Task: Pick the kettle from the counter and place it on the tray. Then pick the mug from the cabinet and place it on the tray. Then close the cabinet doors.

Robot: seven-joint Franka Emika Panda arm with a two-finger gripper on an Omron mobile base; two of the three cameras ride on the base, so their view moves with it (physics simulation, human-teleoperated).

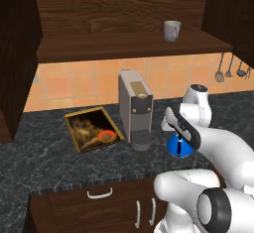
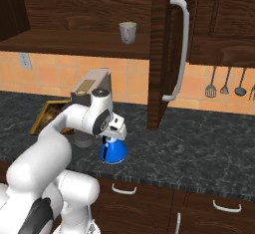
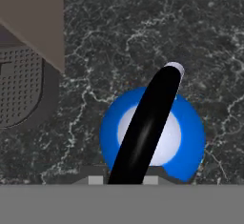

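Observation:
The blue kettle (image 1: 179,146) (image 2: 113,152) (image 3: 186,137) stands on the dark counter (image 1: 44,167) (image 2: 199,148) (image 3: 143,27), right of the coffee machine. My gripper (image 1: 176,134) (image 2: 113,137) (image 3: 123,180) hangs straight above it. In the hand view its black arched handle (image 3: 147,123) runs between my fingertips (image 3: 95,180), which sit close on either side; I cannot tell whether they press it. The tray (image 1: 72,133) (image 2: 45,116) lies flat left of the machine. The mug (image 1: 171,30) (image 2: 127,32) stands on the shelf of the open cabinet (image 1: 124,46).
A tall grey coffee machine (image 1: 135,108) (image 2: 92,86) (image 3: 33,18) stands between the tray and the kettle. An open cabinet door (image 2: 159,54) with a silver bar handle (image 2: 182,49) juts out over the counter to the right; another (image 1: 17,53) hangs at left. Utensils (image 1: 230,68) (image 2: 226,83) hang on the wall.

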